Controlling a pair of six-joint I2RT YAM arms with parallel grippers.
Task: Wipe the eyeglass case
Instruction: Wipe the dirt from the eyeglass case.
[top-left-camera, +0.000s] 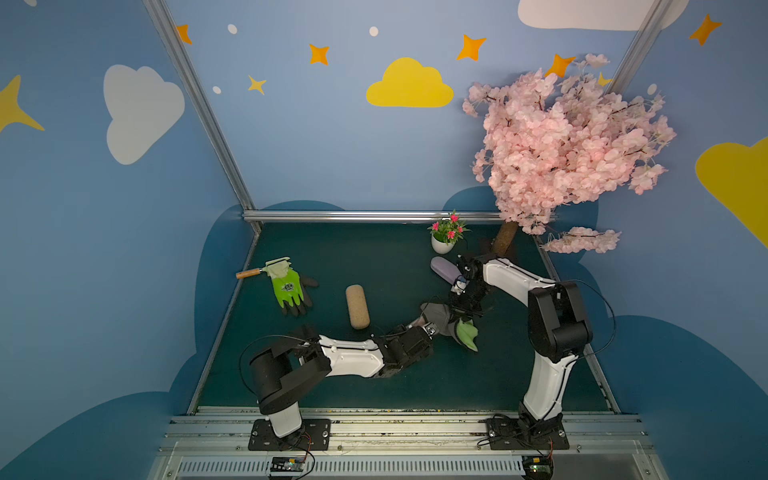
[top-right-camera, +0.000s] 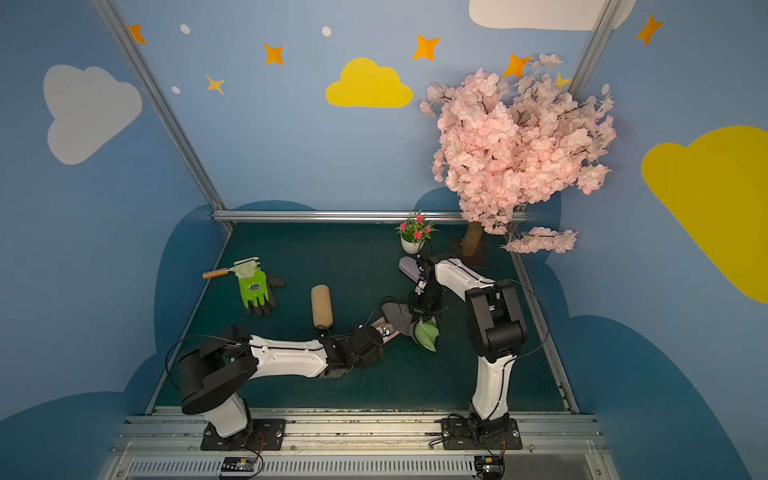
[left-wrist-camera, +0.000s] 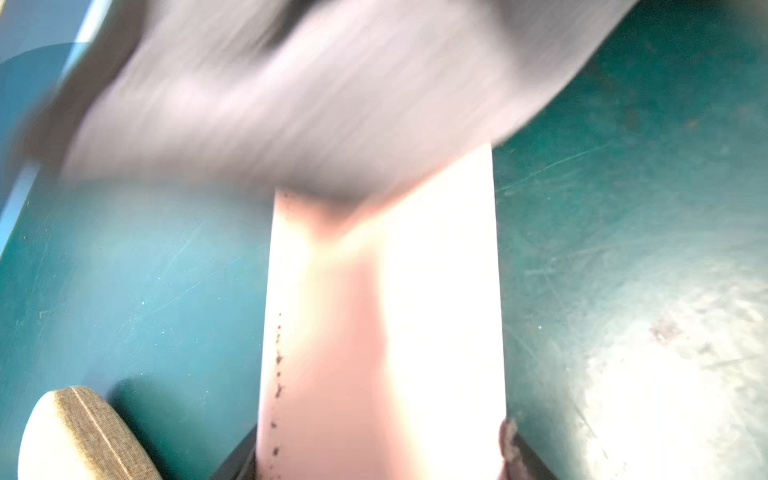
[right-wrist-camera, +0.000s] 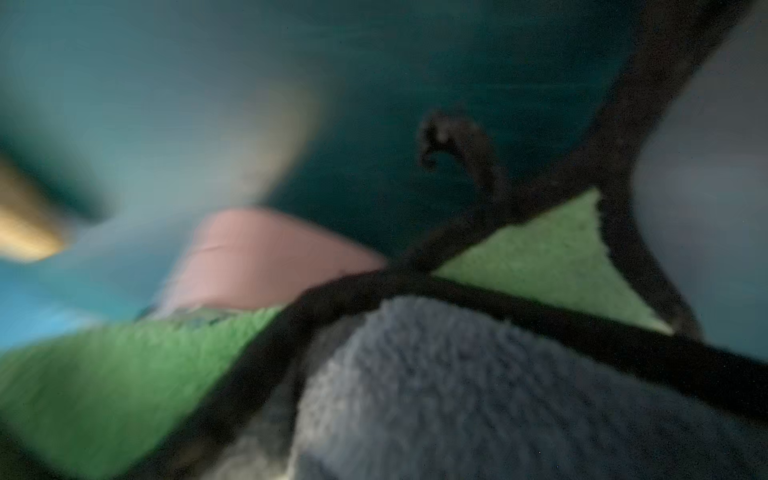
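Observation:
The pink eyeglass case is held just above the green table, near its middle. My left gripper is shut on one end of it; in the left wrist view the case runs out from between the jaws, with dark specks along one edge. A grey and green cloth lies over the case's far end. My right gripper comes down from above and is shut on this cloth. The cloth is blurred in the left wrist view.
A tan case lies left of the held one. A lavender case sits by the right arm. A green glove and a wooden-handled tool lie far left. A small flower pot and a pink blossom tree stand at the back right.

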